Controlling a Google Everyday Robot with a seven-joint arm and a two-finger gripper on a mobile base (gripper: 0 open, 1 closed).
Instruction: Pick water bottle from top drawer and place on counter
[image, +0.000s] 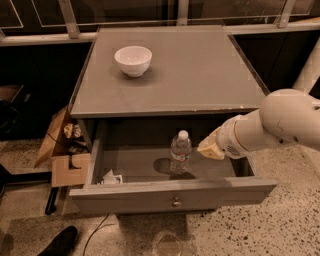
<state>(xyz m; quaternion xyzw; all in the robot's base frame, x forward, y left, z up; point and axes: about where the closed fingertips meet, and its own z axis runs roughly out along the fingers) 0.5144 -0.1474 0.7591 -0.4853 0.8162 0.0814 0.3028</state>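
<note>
The water bottle (180, 151), clear with a white cap, stands upright in the middle of the open top drawer (150, 197). The drawer is pulled out toward me, with its round knob at front centre. My gripper (210, 148), on the white arm coming in from the right, hovers inside the drawer just right of the bottle. It is at about the bottle's mid height, with a small gap between them. The grey counter (200, 70) lies above and behind the drawer.
A white bowl (133, 60) sits on the counter's back left. A small white wrapper (111, 177) lies in the drawer's front left corner. An open cardboard box (62, 160) stands on the floor to the left of the cabinet. A dark shoe (59, 242) is at bottom left.
</note>
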